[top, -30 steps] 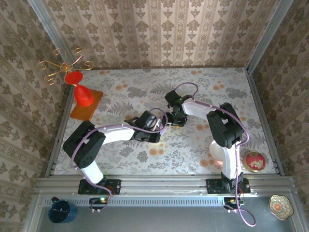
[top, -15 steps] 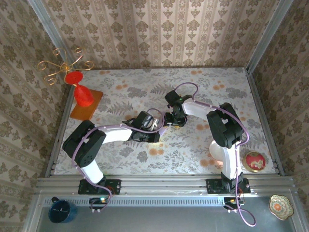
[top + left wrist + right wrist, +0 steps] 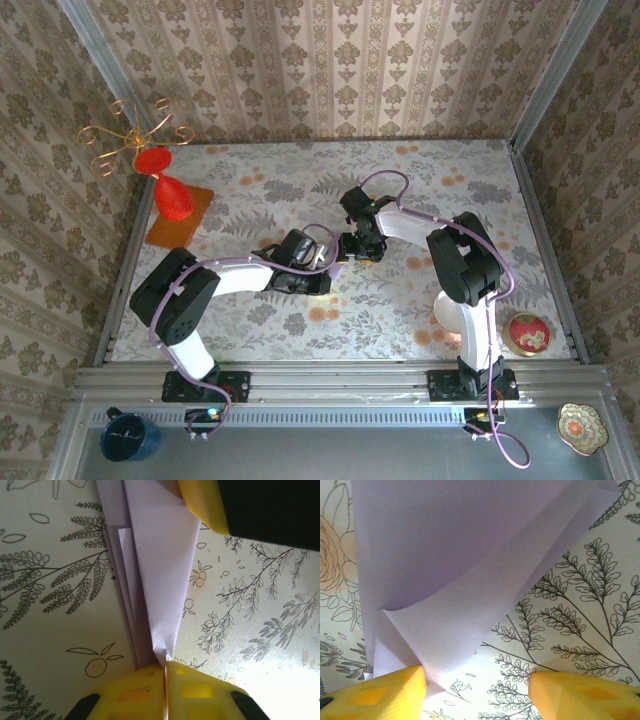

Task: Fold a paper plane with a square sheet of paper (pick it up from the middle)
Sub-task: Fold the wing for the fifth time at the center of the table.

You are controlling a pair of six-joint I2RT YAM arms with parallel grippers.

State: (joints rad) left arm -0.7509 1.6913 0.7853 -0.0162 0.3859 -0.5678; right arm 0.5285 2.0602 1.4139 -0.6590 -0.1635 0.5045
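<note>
The paper plane is pale lilac paper folded into a narrow pointed dart with several layers, lying on the floral tabletop. My left gripper is shut on its pointed tip, yellow fingers pressed together. At the plane's far end is a yellow finger of the right gripper. In the right wrist view the lilac paper lifts in loose curved flaps. My right gripper is open, its left finger touching the paper's edge. From above, the two grippers meet at mid-table.
A red cone-shaped vase stands on an orange mat at the left, beside a gold wire stand. A white bowl and a red dish sit near the right arm's base. Patterned walls enclose the table.
The left gripper has turned slightly in place, with the paper tip in it. The right arm has barely moved.
</note>
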